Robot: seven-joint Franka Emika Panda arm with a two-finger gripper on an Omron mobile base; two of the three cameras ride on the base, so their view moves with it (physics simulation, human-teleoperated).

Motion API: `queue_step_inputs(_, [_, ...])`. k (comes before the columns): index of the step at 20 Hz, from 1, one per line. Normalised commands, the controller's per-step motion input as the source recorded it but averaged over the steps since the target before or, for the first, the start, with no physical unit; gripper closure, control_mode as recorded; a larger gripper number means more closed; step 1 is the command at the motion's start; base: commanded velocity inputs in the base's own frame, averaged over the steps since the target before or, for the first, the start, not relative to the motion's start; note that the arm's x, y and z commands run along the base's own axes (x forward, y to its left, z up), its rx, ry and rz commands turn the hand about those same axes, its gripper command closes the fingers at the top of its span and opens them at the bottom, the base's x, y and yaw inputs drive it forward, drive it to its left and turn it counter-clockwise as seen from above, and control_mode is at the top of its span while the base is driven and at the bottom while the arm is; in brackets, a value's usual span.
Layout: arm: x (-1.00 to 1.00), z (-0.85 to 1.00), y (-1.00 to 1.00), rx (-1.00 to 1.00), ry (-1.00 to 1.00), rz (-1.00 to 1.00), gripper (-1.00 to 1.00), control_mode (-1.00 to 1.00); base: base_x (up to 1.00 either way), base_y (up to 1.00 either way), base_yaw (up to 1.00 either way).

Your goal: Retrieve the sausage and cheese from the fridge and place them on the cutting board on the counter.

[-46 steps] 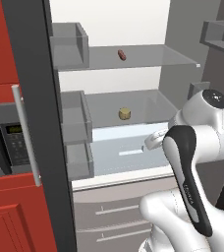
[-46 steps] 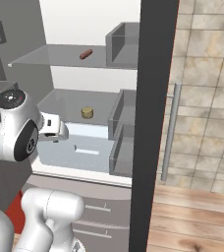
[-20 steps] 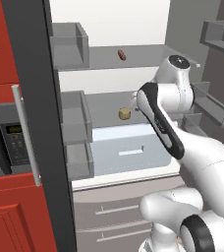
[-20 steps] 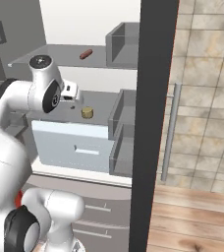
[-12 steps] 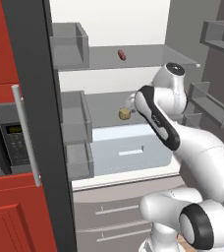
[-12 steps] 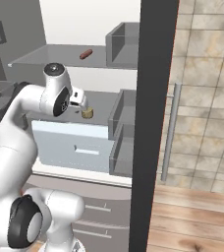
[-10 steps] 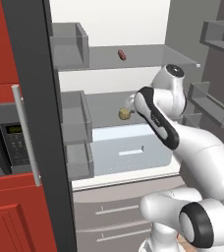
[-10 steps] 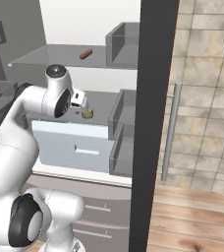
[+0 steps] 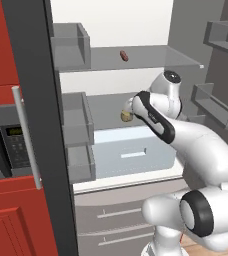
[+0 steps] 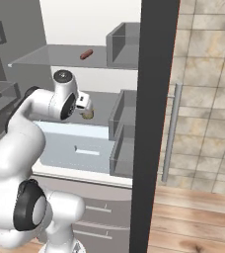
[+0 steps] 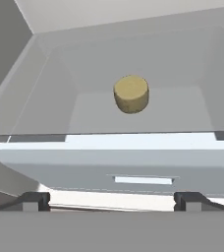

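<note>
Cheese (image 11: pixel 131 93) sits on the glass shelf (image 11: pixel 133 113) above the pale crisper drawer (image 9: pixel 136 155) inside the open fridge (image 9: pixel 136 30), at about 12 o'clock from the end effector (image 11: pixel 112 199) in the hand view. In the left base view the cheese (image 9: pixel 126 116) shows just at 9 o'clock of the white wrist, and in the right base view the cheese (image 10: pixel 88 114) lies at 3 o'clock of the wrist.

Nothing lies between the fingertips (image 11: pixel 35 199) and the cheese except the front lip of the crisper drawer with its slim handle (image 11: pixel 143 180). Grey door bins (image 9: pixel 71 45) stand at 9 o'clock on the open left door, and more bins (image 10: pixel 124 42) hang on the right door. A microwave (image 9: pixel 6 147) is set in the red cabinets (image 9: pixel 16 220) at the far 9 o'clock side of the left base view.

Compared with a second ago, the arm has edged only slightly lower and closer, and the wrist still hangs level with the cheese shelf; the cheese itself has not shifted.

Sausage (image 9: pixel 123 55) rests alone on the upper glass shelf (image 9: pixel 161 60), at 12 o'clock above the cheese and well apart from it; in the right base view the sausage (image 10: pixel 86 54) lies there too.

End effector fingers stand wide apart, holding nothing.
</note>
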Motion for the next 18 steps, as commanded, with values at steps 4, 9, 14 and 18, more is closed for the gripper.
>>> queue_step_inputs(4, [0.40,-0.18,0.00,0.00,0.00,0.00,-1.00,-1.00,0.00,0.00,0.00])
queue_step_inputs(9, [0.40,-0.23,0.00,0.00,0.00,0.00,-1.00,-1.00,0.00,0.00,0.00])
queue_step_inputs(14, [0.51,-0.07,0.00,0.00,0.00,0.00,-1.00,-1.00,0.00,0.00,0.00])
queue_step_inputs(18, [0.40,-0.25,0.00,-0.01,0.00,0.00,-1.00,-1.00,0.00,0.00,0.00])
